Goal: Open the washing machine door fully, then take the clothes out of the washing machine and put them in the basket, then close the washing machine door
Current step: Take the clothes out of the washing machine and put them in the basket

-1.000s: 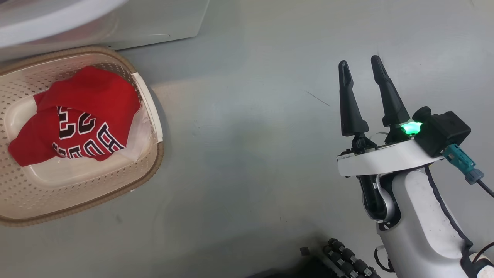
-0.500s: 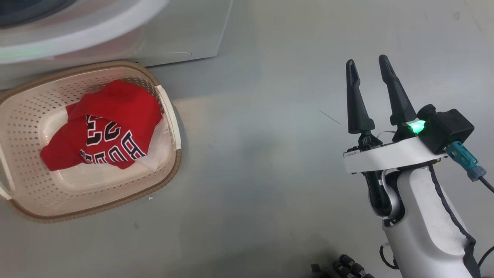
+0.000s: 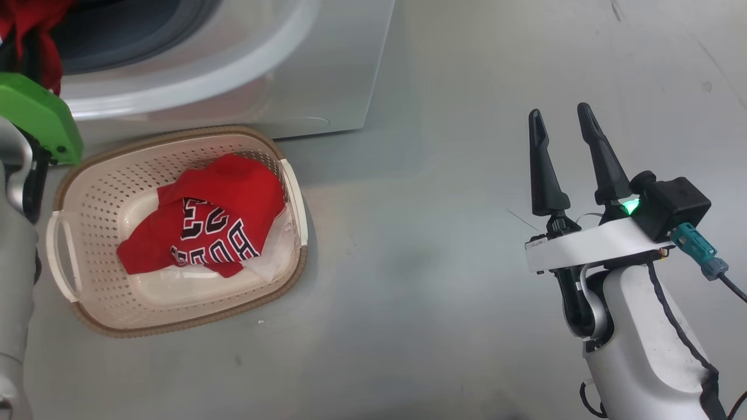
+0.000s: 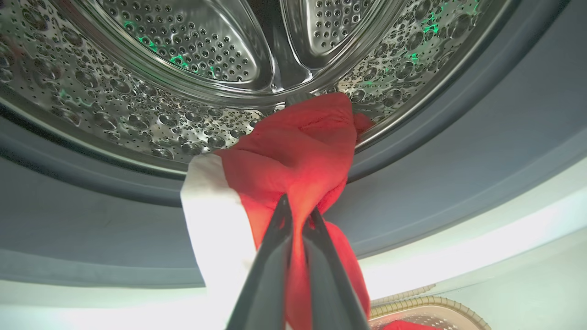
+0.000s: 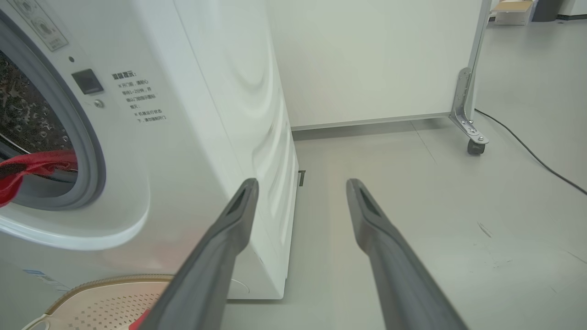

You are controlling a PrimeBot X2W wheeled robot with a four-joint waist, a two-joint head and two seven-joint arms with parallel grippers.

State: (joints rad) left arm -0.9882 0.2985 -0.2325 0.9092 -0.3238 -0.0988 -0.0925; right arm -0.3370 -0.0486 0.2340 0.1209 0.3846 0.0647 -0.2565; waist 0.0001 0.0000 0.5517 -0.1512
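Observation:
In the left wrist view my left gripper (image 4: 299,205) is shut on a red garment with a white band (image 4: 293,151). The garment hangs out of the steel drum (image 4: 183,55) over the grey rubber ring of the washing machine (image 3: 245,70). The same red cloth (image 3: 29,23) shows at the top left of the head view, above my left arm's green part. On the floor before the machine, the basket (image 3: 87,204) holds a red lettered garment (image 3: 216,221) on a white piece. My right gripper (image 3: 559,111) is open and empty, far right of the basket. The washing machine door is out of view.
The right wrist view shows the machine's white side (image 5: 238,114), the basket rim (image 5: 105,298) at the bottom left, a white wheeled partition (image 5: 472,133) behind and a dark cable (image 5: 527,151) on the grey floor at the right.
The head camera has swung, bringing the machine's opening, my left arm and the held red cloth into the picture. The right gripper stays open; the basket's clothes lie as before.

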